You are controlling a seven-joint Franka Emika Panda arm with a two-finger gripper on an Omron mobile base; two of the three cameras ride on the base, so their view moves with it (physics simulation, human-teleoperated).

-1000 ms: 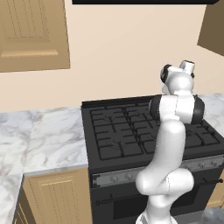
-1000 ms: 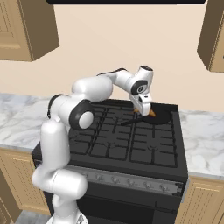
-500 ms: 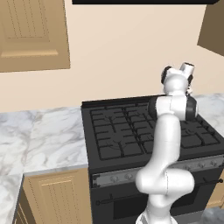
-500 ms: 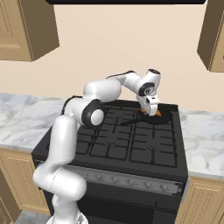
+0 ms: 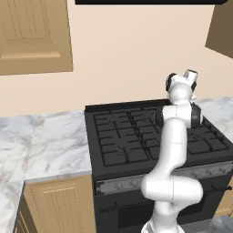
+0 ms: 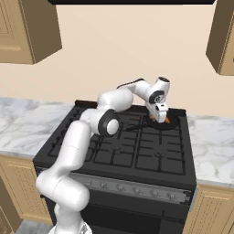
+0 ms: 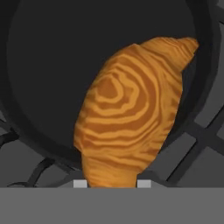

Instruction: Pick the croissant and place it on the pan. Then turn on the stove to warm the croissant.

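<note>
The orange-brown croissant sits between my gripper's two fingertips, which are shut on its lower end. Behind it is the round black pan; the croissant lies partly over the pan's inside and partly over its rim. Whether it touches the pan I cannot tell. In the right base view my gripper reaches down onto the pan at the back right burner of the stove, and a bit of the croissant shows beside it. The pan's handle points left.
Small knobs run along the stove's grey front panel. Marble counter lies to the left and right of the stove. Wooden wall cabinets hang above, and a dark hood is overhead.
The arm has reached further right and a little lower over the pan, carrying the croissant with it. The jaws have stayed shut on the croissant.
</note>
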